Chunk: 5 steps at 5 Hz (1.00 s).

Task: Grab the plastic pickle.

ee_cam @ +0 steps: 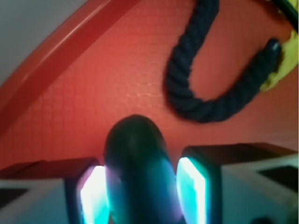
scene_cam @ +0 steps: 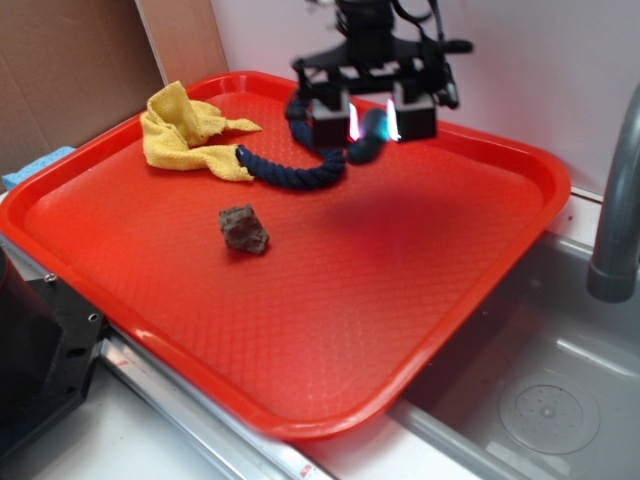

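Pinching the smooth dark teal plastic pickle [ee_cam: 135,172] between glowing pads, the black gripper [scene_cam: 372,122] holds it above the red plastic tray [scene_cam: 500,210], long axis slanting downward past the fingertips toward the navy twisted rope [ee_cam: 196,88] just ahead.

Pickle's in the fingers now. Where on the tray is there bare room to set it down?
Open: the tray from the brown cube to the near and right rims. Crowded: far-left corner, with the yellow cloth and navy rope beside the gripper holding the pickle.

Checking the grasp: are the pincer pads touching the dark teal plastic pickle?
Touching. The wrist view shows the dark teal plastic pickle wedged between both glowing pads of the pincer, no gap visible.
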Motion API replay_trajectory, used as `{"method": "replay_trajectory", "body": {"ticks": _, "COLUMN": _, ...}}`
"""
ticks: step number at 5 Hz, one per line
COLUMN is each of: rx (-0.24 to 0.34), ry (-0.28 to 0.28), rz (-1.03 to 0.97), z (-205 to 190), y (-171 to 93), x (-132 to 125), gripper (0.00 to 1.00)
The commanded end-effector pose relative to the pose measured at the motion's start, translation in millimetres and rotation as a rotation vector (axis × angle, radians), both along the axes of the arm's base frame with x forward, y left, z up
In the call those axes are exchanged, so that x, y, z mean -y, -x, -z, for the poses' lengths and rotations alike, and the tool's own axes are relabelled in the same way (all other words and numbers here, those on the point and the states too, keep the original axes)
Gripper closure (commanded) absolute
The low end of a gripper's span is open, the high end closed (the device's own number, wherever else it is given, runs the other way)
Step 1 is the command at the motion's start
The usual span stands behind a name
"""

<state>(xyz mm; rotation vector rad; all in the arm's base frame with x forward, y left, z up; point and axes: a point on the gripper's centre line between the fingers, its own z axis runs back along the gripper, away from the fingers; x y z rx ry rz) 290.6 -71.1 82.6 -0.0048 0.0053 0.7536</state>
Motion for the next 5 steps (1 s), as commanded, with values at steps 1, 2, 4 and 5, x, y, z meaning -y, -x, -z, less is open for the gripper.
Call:
{"method": "replay_trajectory", "body": {"ticks": 1, "rx": 0.096, "ry": 0.074, "rz": 0.284, "z": -77, "y": 32, "x": -45, "gripper": 1.0}}
{"method": "replay_trajectory", "body": {"ticks": 2, "rx": 0.144, "ry": 0.088, "rz": 0.345, "z": -102, "y": 56, "x": -62, "gripper": 1.0}}
{"method": "replay_trajectory", "body": {"ticks": 4, "rx": 0.129, "ry": 0.073, "rz": 0.408, "z": -109, "y": 67, "x": -68, "gripper": 1.0}}
{"method": "replay_trajectory", "body": {"ticks": 5, "rx": 0.087, "ry": 0.059, "rz": 0.355, "z": -106, "y": 57, "x": -75, "gripper": 1.0}}
